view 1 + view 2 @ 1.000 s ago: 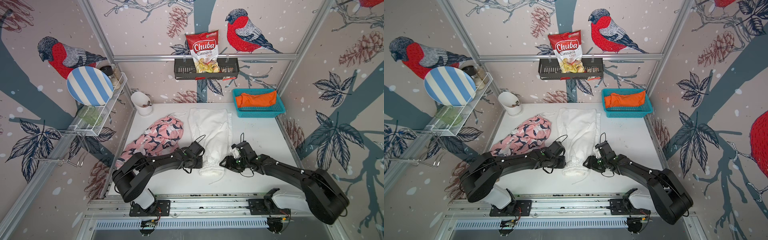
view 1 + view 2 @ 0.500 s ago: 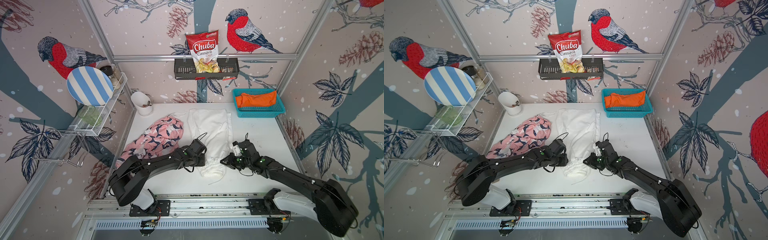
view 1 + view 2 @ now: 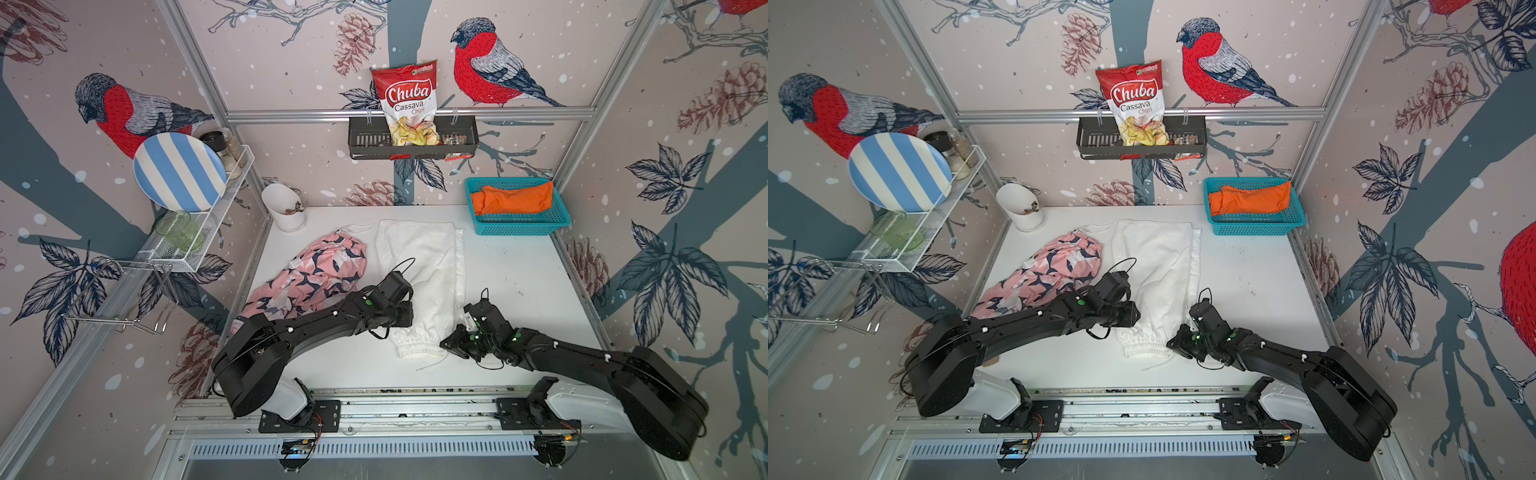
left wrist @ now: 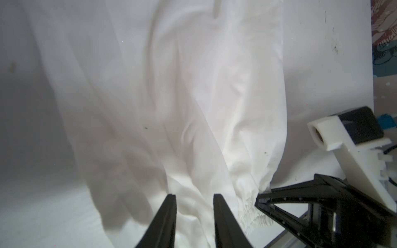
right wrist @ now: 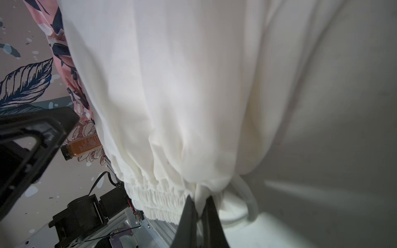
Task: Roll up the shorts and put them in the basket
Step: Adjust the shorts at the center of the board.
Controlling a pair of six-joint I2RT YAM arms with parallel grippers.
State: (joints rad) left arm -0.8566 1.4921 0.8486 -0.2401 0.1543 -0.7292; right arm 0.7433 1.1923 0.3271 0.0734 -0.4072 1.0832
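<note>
White shorts [image 3: 419, 266] [image 3: 1158, 262] lie lengthwise mid-table, with the elastic waistband [image 3: 417, 347] toward the front. My left gripper [image 3: 409, 319] [image 4: 194, 199] is at the waist end's left edge, part open above the white cloth. My right gripper [image 3: 445, 345] [image 5: 198, 200] pinches the right corner of the waistband, beside the drawstring [image 5: 251, 199]. Pink patterned shorts [image 3: 316, 278] [image 3: 1050, 274] lie crumpled to the left, partly under my left arm. Orange shorts [image 3: 513, 199] [image 3: 1250, 199] lie in the basket.
A teal basket [image 3: 519, 228] stands at the back right and a white cup [image 3: 284, 208] at the back left. A wire shelf [image 3: 199, 245] with a striped plate [image 3: 178, 172] juts from the left wall. A small brown bottle [image 5: 81, 148] lies front left.
My right gripper has shut on the waistband corner; a second ago it stood open beside it. The waist end lies straighter. My left arm has risen.
</note>
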